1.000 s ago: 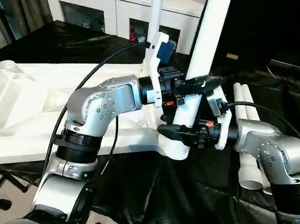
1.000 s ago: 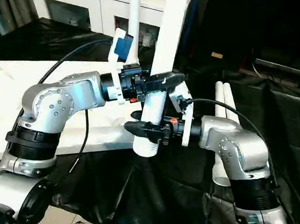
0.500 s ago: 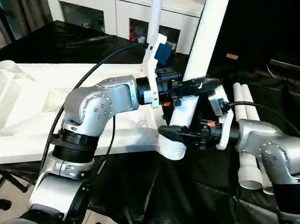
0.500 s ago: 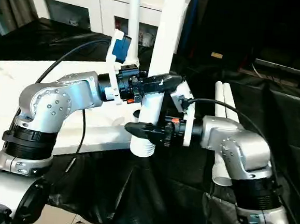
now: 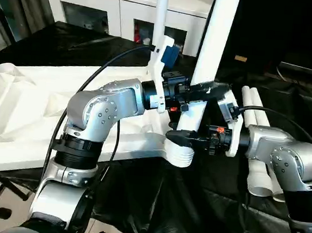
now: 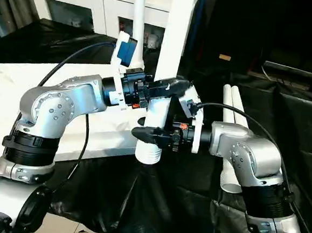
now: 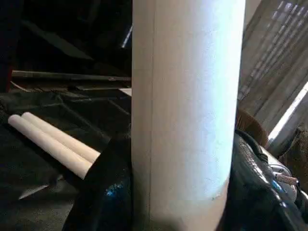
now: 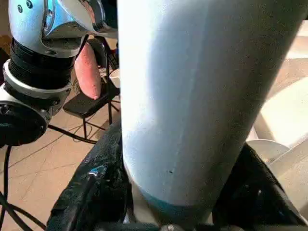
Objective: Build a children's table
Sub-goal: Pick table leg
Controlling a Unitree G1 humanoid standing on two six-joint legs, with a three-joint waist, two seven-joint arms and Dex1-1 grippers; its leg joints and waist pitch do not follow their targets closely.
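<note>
The left end effector is clamping the long white tapered plastic tube leg, which is held upright in the air at the near right corner of the white ribbed plastic tabletop. The right end effector is gripping the same leg lower down, just above its threaded end. Two more white tube legs are lying on the black-draped bench beside the right arm.

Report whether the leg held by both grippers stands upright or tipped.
Nearly upright: the leg rises steeply at the tabletop's near corner, leaning slightly.

leg: top cut off | tabletop: near corner behind left arm
</note>
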